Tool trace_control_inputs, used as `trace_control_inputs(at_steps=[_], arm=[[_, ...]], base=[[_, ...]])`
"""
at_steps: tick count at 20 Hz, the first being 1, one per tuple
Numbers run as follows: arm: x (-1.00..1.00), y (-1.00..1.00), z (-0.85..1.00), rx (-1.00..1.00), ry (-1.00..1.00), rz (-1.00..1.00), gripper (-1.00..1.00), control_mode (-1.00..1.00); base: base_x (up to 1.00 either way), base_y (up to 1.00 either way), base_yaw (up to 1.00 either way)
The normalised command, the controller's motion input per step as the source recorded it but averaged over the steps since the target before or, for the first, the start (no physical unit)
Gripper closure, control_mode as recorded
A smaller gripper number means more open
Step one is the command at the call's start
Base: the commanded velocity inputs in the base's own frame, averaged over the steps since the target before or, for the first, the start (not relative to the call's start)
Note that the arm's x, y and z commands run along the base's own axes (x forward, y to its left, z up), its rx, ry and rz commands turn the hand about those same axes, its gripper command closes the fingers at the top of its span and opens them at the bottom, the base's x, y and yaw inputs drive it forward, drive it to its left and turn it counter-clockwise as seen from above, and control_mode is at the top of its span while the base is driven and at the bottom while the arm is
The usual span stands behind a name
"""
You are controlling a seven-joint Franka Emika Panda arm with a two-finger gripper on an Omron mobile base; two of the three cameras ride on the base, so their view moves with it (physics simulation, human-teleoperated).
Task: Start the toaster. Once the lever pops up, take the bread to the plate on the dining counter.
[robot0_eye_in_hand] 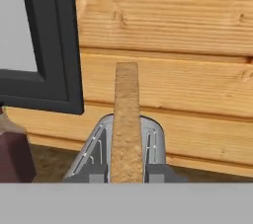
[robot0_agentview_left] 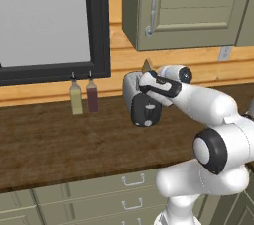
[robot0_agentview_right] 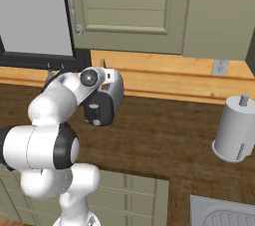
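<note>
1. The toaster [robot0_agentview_left: 141,101] stood on the wooden counter [robot0_agentview_left: 54,142] against the wall; the right base view added a paper-towel roll [robot0_agentview_right: 235,129], well apart.
2. The hand view showed the gripper [robot0_eye_in_hand: 127,172] clamped on the bread [robot0_eye_in_hand: 126,119], edge-on above the slot.
3. Two bottles [robot0_agentview_left: 83,96] stood near the toaster.

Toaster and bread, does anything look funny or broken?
Nothing looks broken. The bread stands straight up out of the toaster, with the hand closing on its sides. The two bottles stand upright on the counter.
</note>
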Motion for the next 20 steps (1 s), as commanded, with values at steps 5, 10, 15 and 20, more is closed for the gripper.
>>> trace_control_inputs(at_steps=[5, 10, 15, 20], arm=[[-0.67, 0.02, 0.56, 0.0, 0.01, -0.02, 1.0, -1.0], [-0.6, 0.05, 0.99, 0.0, 0.12, -0.01, 1.0, -1.0], [-0.88, 0.2, 0.84, 0.0, 0.28, 0.0, 1.0, -1.0], [-1.0, 0.33, 0.37, -0.01, 0.21, -0.03, 1.0, -1.0]], base=[[0.0, 0.0, 0.0], [0.0, 0.0, 0.0], [0.0, 0.0, 0.0], [0.0, 0.0, 0.0]])
